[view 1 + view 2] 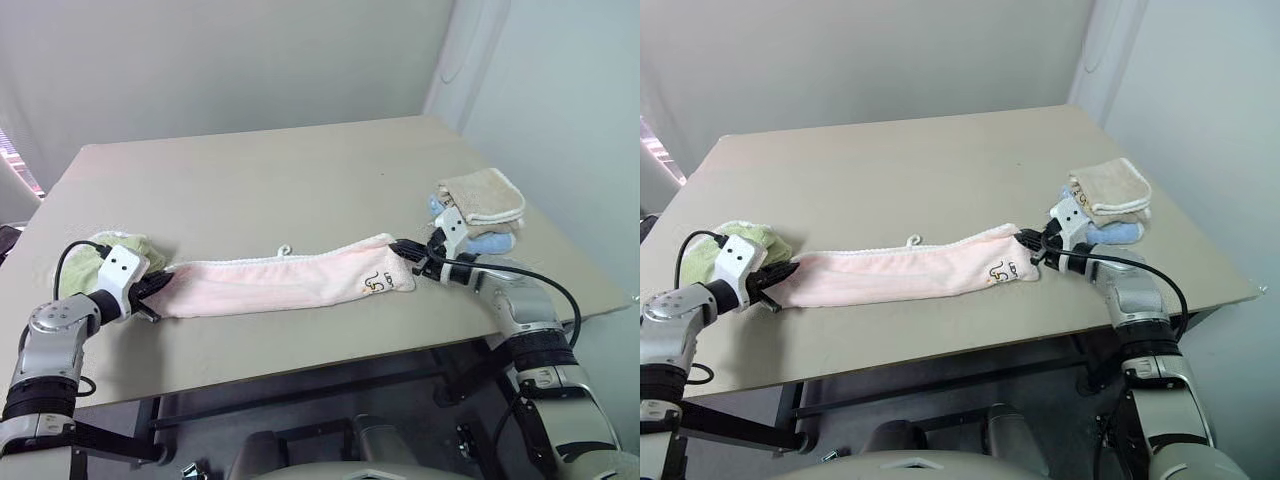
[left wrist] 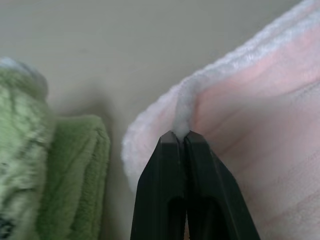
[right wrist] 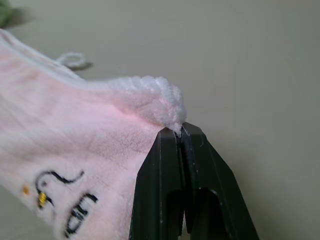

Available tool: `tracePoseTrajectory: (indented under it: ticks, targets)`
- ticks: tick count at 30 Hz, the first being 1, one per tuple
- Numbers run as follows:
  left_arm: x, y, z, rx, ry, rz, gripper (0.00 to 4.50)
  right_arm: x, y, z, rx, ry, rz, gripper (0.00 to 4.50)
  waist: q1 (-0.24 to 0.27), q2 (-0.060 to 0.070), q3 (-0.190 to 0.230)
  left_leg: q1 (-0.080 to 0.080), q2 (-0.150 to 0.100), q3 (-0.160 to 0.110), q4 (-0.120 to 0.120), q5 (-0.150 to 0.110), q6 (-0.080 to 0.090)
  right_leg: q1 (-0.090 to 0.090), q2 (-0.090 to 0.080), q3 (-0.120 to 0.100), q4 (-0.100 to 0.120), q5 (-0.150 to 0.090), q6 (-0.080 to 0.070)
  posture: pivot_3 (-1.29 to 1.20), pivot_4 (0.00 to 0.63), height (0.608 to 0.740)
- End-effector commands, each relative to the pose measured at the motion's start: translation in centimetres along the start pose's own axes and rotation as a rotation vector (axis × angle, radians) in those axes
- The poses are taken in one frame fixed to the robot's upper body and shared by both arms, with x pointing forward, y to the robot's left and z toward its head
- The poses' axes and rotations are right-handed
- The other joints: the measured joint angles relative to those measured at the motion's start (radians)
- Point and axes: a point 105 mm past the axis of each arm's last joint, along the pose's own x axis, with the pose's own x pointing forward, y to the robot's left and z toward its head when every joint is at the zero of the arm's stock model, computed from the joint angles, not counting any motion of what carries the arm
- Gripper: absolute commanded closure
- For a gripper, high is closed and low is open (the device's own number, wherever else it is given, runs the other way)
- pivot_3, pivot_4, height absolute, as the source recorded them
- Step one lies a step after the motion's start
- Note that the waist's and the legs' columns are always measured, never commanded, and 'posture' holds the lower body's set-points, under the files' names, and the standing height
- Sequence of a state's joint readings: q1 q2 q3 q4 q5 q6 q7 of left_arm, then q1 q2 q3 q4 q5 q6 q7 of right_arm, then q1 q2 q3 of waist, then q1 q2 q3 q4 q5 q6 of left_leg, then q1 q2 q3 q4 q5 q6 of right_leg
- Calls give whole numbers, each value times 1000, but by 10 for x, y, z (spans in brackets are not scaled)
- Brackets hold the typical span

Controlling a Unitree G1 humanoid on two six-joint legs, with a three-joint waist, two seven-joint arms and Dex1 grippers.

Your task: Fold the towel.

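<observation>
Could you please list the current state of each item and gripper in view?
Pale pink terry-cloth towel: folded lengthwise, stretched between the grippers.
Left gripper: shut on the towel's corner.
Right gripper: shut on the opposite corner.
Light green towel: bunched on the table.
Beige and blue towels: folded, stacked.

- A pale pink terry-cloth towel (image 1: 285, 281) with a white stitched edge lies folded into a long band across the near part of the beige rectangular table (image 1: 260, 180).
- Its small white loop (image 1: 284, 250) sticks out toward 12 o'clock.
- The left gripper (image 1: 157, 289) pinches the towel's 9 o'clock end; the right gripper (image 1: 408, 252) pinches its 3 o'clock end.
- A light green towel (image 1: 95, 262) lies at 9 o'clock.
- Stacked beige and blue towels (image 1: 482, 205) sit at 3 o'clock.
</observation>
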State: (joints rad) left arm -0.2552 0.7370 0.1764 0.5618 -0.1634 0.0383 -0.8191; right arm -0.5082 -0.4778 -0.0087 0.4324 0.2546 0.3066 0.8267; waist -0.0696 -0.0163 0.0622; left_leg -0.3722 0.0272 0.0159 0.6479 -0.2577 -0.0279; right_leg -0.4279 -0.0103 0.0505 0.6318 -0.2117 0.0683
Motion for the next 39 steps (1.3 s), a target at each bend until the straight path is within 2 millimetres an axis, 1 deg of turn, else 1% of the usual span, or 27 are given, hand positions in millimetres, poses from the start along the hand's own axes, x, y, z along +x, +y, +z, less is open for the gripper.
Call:
tracePoseTrajectory:
  ticks: [1, 2, 4, 6, 7, 8, 9, 11, 13, 15, 17, 18, 21, 23, 24, 25, 26, 29, 30, 32, 35, 37, 39]
  targets:
    - [0, 13, 19, 2, -65, 52, 3418, 4, -9, 26, -19, -76, -47, 3800, 0, 0, 0, 0, 0, 0, 0, 0, 0, 0, 0, 0, 0, 0, 0, 0, 0, 729]
    - [0, 13, 20, -2, -65, 58, 3118, 4, -8, 28, -32, -83, -44, 3516, 0, 0, 0, 0, 0, 0, 0, 0, 0, 0, 0, 0, 0, 0, 0, 0, 0, 729]
    - [0, 12, 18, -31, -52, 45, 2320, 5, -8, 30, -48, -92, -51, 2753, 0, 0, 0, 0, 0, 0, -1, 0, 0, 0, 0, 0, 0, 0, 0, 0, 0, 729]
    - [-3, 12, 19, -20, -56, 47, 1629, 6, -5, 32, -33, -98, -37, 2051, 0, 0, 0, 0, 0, 0, -1, 0, 0, 0, 0, 0, 0, 0, 0, 0, 0, 729]
    - [-4, 13, 19, -13, -57, 56, 1360, 6, -3, 32, -23, -100, -28, 1750, 0, 0, 0, 0, 0, 0, -1, 0, 0, 0, 0, 0, 0, 0, 0, 0, 0, 729]
    - [-5, 14, 19, -15, -55, 60, 908, 5, -2, 33, -15, -103, -17, 1288, 0, 0, 0, 0, 0, 0, -1, 0, 0, 0, 0, 0, 0, 0, 0, 0, 0, 729]
    - [-8, 12, 23, -23, -74, 41, 599, 4, -2, 36, -5, -116, -23, 939, 0, 0, 0, 0, 0, 0, -1, 0, 0, 0, 0, 0, 0, 0, 0, 0, 0, 729]
    - [-14, 9, 33, -48, -118, 1, 580, 0, -1, 43, 32, -139, -15, 278, -1, 0, 0, 0, 0, 0, -1, 0, 0, 0, 0, 0, 0, 0, 0, 0, 0, 729]
    - [-18, 6, 43, -52, -157, -20, 580, -6, -2, 50, 87, -157, -12, 278, 0, 0, 0, 0, 1, 0, -1, 0, 0, 0, 0, 0, 0, 0, 0, 0, 0, 729]
    - [-19, 4, 53, -52, -186, -34, 580, -13, -6, 56, 194, -170, -17, 278, 3, 0, 0, 0, 1, 0, -1, 0, 0, 0, 0, 0, 0, 0, 0, 0, 0, 729]
    - [-20, -8, 62, -48, -213, -94, 580, -21, -7, 64, 309, -195, -12, 278, 3, 0, 0, -1, 1, 0, 0, 0, 0, 0, 0, 0, 0, 0, 0, 0, 0, 729]
    - [-21, -17, 65, -40, -219, -137, 580, -24, -6, 65, 373, -192, 0, 278, 2, 0, 0, -1, 1, 0, 0, 0, 0, 0, -1, 0, 0, 0, 0, 0, 0, 729]
    - [-21, -40, 69, -16, -221, -232, 580, -36, 0, 58, 595, -141, 69, 278, 0, 0, 0, -1, 1, 0, -1, 0, 0, 0, -1, 1, -1, 0, 0, 0, 0, 729]
    - [-19, -52, 69, 4, -218, -271, 580, -45, 14, 46, 773, -23, 192, 278, 0, 0, 0, -1, 1, 0, -1, 0, 0, 0, -1, 1, -1, 0, 0, 0, 0, 729]
    - [-19, -57, 70, 11, -218, -287, 580, -51, 22, 43, 830, 21, 254, 278, 0, 0, 0, -1, 1, 0, -1, 0, 0, 0, -1, 1, -1, 0, 0, 0, 0, 729]
    - [-19, -62, 70, 19, -217, -309, 580, -57, 30, 44, 846, 22, 320, 278, 0, 0, 0, 0, 1, 1, -1, 0, 0, 0, -1, 1, -1, 0, 0, 0, 0, 729]
    - [-18, -67, 71, 24, -218, -326, 580, -63, 34, 45, 843, 11, 347, 278, 1, 0, 0, 0, 1, 0, -1, 0, 0, -1, 0, 1, -1, 0, 0, 0, 0, 729]
    - [-12, -81, 70, 62, -208, -372, 580, -72, 34, 37, 885, 8, 317, 278, 0, 0, 0, 0, 1, 0, -1, 0, 0, 0, 1, 1, -1, 0, 0, 0, 0, 729]
    - [-10, -84, 69, 76, -202, -381, 580, -74, 34, 34, 913, 13, 311, 278, 0, 0, 0, 0, 1, 0, -1, 0, 0, 0, 1, 1, -1, 0, 0, 0, 0, 729]
    - [-6, -90, 69, 86, -199, -403, 580, -75, 39, 20, 975, 77, 298, 278, -1, 0, 0, 0, 0, 1, 0, 0, 0, 0, 1, 1, -2, 0, 0, 0, 0, 729]
    - [0, -96, 70, 94, -203, -426, 580, -68, 44, -1, 1107, 162, 293, 278, -3, -1, 0, 0, 1, 1, 0, 0, 0, 0, 1, 1, -2, 0, 0, 0, 0, 729]
    - [3, -99, 71, 107, -204, -434, 580, -63, 45, -4, 1159, 158, 299, 278, -2, -1, -1, 0, 1, 1, 0, 0, 0, 0, 1, 1, -2, 0, 0, 0, 0, 729]
    - [5, -99, 73, 105, -209, -439, 580, -59, 45, -3, 1166, 147, 294, 278, -3, 0, 0, -1, 1, 1, 0, 0, 0, -1, 1, 1, -2, 0, 0, 0, 0, 729]
